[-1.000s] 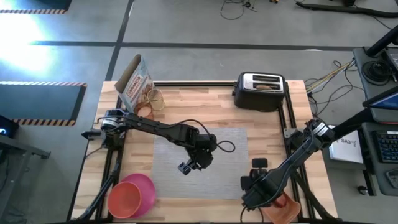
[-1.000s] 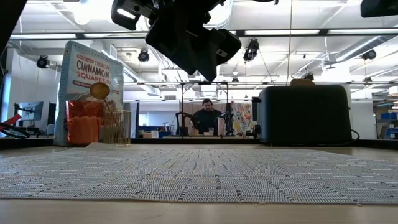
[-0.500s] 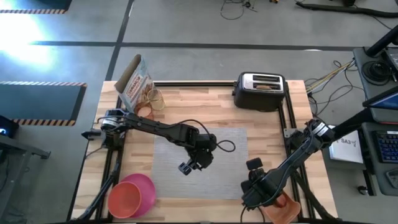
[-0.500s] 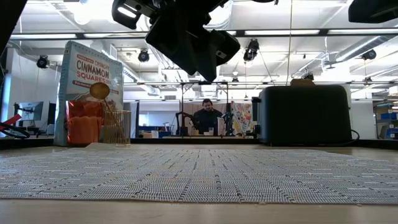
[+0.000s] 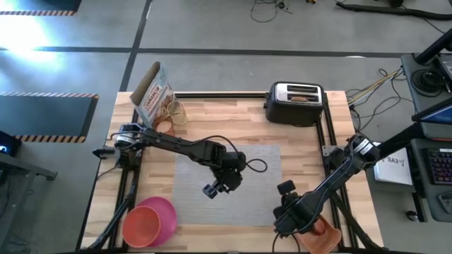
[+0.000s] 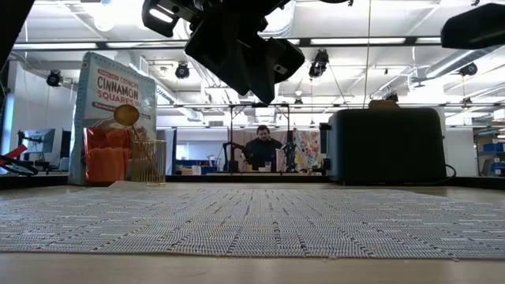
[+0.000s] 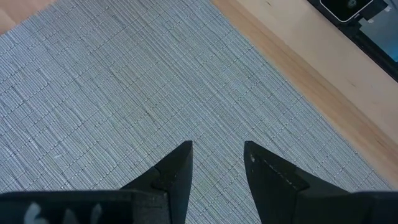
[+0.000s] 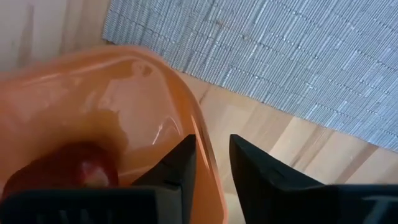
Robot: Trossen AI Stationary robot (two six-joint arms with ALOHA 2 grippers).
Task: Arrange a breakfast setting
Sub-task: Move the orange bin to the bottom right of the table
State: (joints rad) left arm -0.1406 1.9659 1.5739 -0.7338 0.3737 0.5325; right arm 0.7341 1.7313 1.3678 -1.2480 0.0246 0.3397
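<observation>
Cutting off the orange tray at the high view's lower edge. Concealing the right gripper beneath its own arm in that same view. Hiding part of the red apple behind the gripper in the right wrist view. Showing only the top edge of the toast slice in the toaster slot. Cropping the left gripper at the low view's upper edge. Rendering the gold spoon too small to make out from above.

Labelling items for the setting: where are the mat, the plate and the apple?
mat (image 5: pixel 212 162), high view, bare weave near its left edge.
plate (image 5: pixel 164 209), high view, pink rim beside the bowl.
apple (image 8: pixel 68 168), right wrist view, red top inside the tray.
</observation>
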